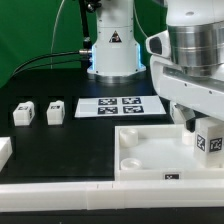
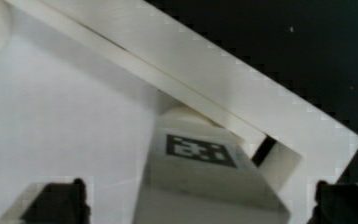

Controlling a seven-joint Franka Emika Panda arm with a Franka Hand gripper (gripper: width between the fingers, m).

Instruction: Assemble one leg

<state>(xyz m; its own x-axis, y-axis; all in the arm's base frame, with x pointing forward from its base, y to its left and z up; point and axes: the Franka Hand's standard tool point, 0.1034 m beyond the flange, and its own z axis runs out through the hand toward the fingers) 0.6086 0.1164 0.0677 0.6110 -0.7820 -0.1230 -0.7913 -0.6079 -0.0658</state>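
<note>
In the exterior view we see the gripper (image 1: 200, 126) low over the tray (image 1: 150, 160), at its near corner on the exterior view's right. One leg (image 1: 208, 141) sits right under it with its tag facing the camera. We judge that this leg is upright at the corner, though the arm hides whether it is seated in a socket. Two spare legs (image 1: 22, 113) (image 1: 55, 112) lie well apart from it on the exterior view's left, beside the marker board (image 1: 120, 105). In the wrist view the two dark fingertips (image 2: 55, 200) stand wide apart and grip nothing. The tagged leg lies between their lines and a little ahead, touching neither, with the tray wall slanting just beside it. The coming move turns on this: the leg is straight down the gripper's approach line and centred in the gap. Its long axis seems to run roughly along that line. We think a short advance and a squeeze would take it.
</note>
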